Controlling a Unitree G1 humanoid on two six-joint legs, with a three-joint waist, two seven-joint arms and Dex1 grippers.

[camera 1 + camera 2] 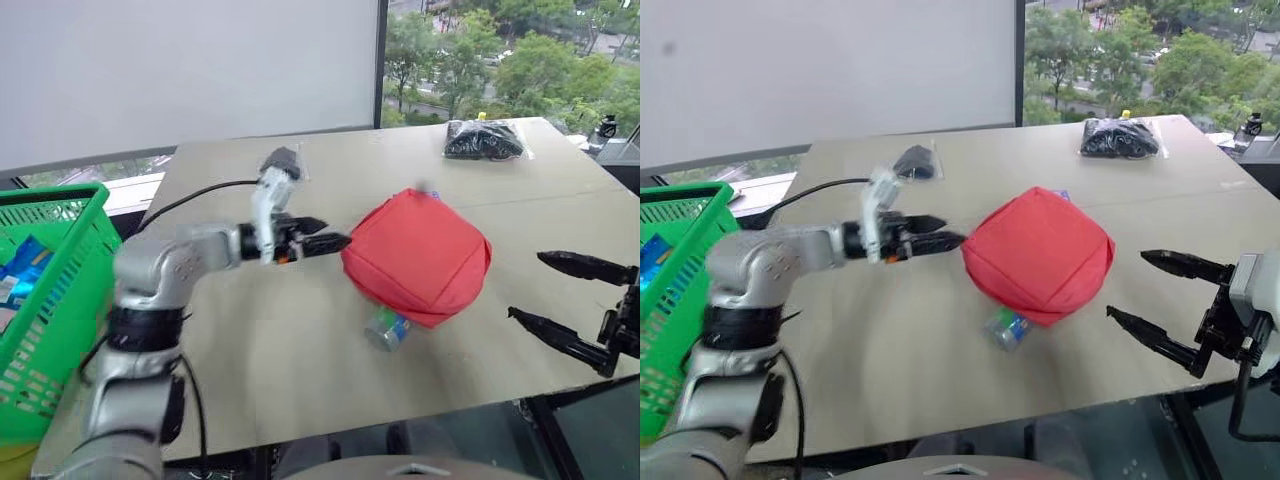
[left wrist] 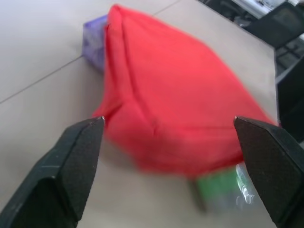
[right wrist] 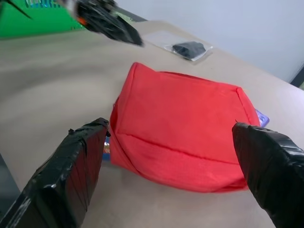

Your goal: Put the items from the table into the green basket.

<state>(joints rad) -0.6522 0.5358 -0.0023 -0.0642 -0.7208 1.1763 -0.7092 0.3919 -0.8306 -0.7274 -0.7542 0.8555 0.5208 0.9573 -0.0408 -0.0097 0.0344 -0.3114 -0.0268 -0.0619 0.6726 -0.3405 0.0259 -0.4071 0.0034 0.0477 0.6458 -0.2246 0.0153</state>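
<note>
On the table, both splayed pincers (left, right) flank the red pouch.

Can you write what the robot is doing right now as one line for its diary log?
left gripper: open, beside red pouch | right gripper: open, empty | green basket: at left

No legible text or label on any item; none anywhere

I see a red pouch, a purple box, a green-blue can, a bright green lattice-slotted basket, black clear-bagged bundles, a tan table.
</note>
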